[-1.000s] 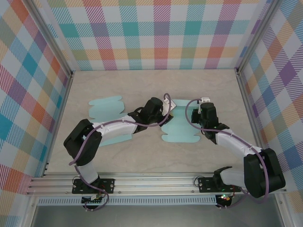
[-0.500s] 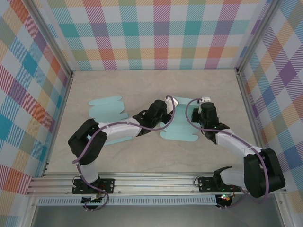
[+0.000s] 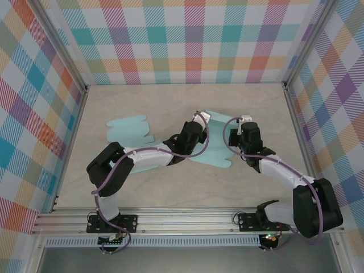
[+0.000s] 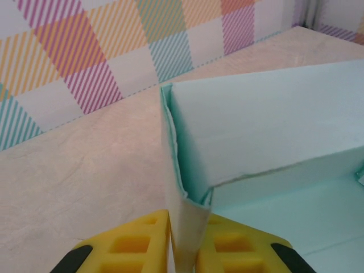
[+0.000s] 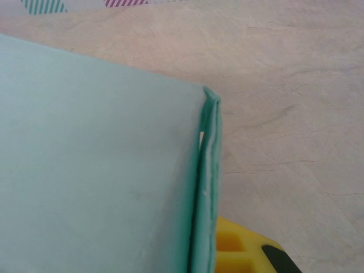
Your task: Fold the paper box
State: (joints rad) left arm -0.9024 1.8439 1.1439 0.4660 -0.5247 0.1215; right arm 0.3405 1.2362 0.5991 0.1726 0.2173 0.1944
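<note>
A: Top external view: the paper box (image 3: 215, 149) sits about mid-table (image 3: 170, 102), a touch toward the right edge, partly raised. The left gripper (image 3: 201, 118) is at its left side and the right gripper (image 3: 243, 121) at its right. A flat blank lies left of centre, partly under the left arm.

B: And the jaws?

A: In the left wrist view, the yellow fingers (image 4: 133, 244) are together on an upright flap at a corner of the box (image 4: 267, 125), with the paper pinched between them. In the right wrist view, one yellow finger (image 5: 239, 247) shows just beside a doubled edge of the box (image 5: 96, 170). The other finger is hidden behind the panel. Those jaws are closed, and I judge them clamped on that edge.

B: What could spoil it from here?

A: Mostly the two arms working against each other. If they pull apart, the thin card could tear at the corner crease, which already looks a little ragged. If they push together, the big panel may buckle somewhere off its fold line.

B: Could the grip slip?

A: It could. Each grip takes only a narrow strip of edge, so a twist of either wrist might let the flap slide out and spring flat. Nothing pins the base to the table, so a one-sided tug would likely drag the whole box sideways rather than fold it.
</note>
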